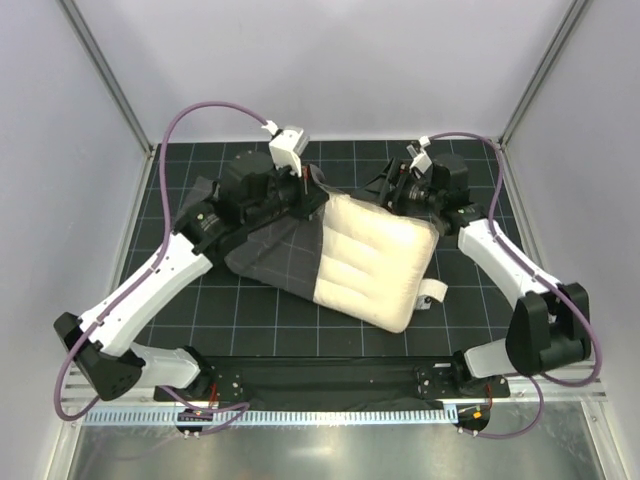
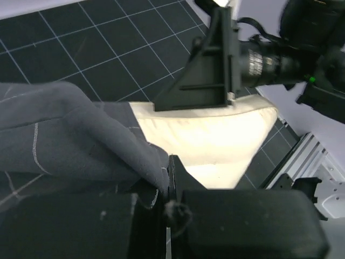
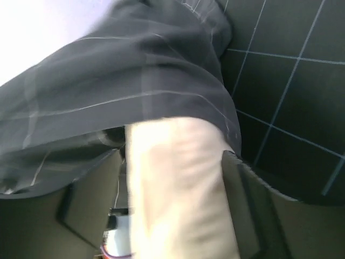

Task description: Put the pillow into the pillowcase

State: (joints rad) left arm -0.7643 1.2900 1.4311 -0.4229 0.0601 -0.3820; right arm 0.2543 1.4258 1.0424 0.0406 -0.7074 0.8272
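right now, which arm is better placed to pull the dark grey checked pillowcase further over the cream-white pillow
Probably left: the left gripper pinches the pillowcase edge; the right gripper is open at the pillow's far corner.

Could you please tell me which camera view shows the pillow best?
The top external view: it shows the pillow nearly whole, its left edge meeting the pillowcase. The left wrist view catches only one cream corner beyond the pillowcase. The right wrist view shows just a blurred cream strip under it.

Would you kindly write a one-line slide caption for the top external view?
The left hand and right hand at the far edge of the pillow, whose left end meets the grey pillowcase.
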